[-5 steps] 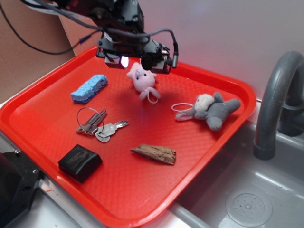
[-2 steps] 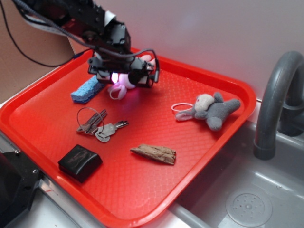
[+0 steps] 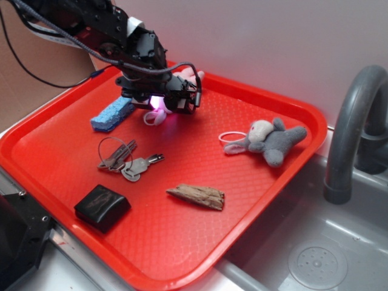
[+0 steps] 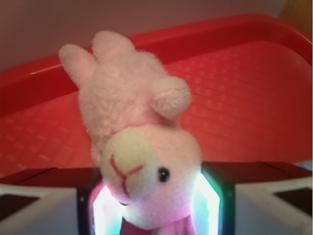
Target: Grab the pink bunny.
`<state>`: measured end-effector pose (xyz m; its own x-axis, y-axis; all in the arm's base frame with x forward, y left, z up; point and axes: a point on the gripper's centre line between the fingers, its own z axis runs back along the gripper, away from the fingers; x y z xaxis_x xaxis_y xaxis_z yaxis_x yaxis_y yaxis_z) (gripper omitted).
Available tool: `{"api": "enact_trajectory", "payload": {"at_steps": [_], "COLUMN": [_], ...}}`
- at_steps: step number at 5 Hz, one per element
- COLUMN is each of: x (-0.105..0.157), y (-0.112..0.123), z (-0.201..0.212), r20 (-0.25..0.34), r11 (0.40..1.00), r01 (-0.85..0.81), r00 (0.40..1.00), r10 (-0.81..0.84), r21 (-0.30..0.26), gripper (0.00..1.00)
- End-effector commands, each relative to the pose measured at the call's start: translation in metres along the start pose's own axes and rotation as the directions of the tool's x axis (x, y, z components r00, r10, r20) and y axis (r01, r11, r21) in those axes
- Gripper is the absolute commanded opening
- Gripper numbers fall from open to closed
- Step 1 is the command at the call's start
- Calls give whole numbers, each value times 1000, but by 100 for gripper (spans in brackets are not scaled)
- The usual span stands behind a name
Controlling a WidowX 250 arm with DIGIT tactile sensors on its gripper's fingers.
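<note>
Red tray (image 3: 254, 200): gripper (image 3: 159, 100) pinches the bunny (image 4: 139, 147); grasp looks made, only lifting is left.

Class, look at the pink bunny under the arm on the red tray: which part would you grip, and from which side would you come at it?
Grip the pink bunny across its head, coming from above. The wrist view shows the head sitting between the two lit jaws, one at each cheek, with the legs pointing away from the gripper. The head is the widest, plumpest part, so it probably squashes and holds better than the thin ears or the white loop cord.
</note>
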<state>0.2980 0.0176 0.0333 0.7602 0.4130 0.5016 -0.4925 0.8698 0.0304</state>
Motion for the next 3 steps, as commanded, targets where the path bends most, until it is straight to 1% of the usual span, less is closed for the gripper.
{"api": "enact_trajectory", "payload": {"at_steps": [1, 2, 3], "x": [31, 24, 13], "y": [-7, -2, 6], "z": [60, 101, 142], "r20": [-212, -399, -425], "r11": [981, 945, 911], "r01": [190, 322, 400], "r00": [958, 860, 811], "r10": [-192, -318, -402], "r21": [-29, -59, -99], "gripper": [0, 0, 0]}}
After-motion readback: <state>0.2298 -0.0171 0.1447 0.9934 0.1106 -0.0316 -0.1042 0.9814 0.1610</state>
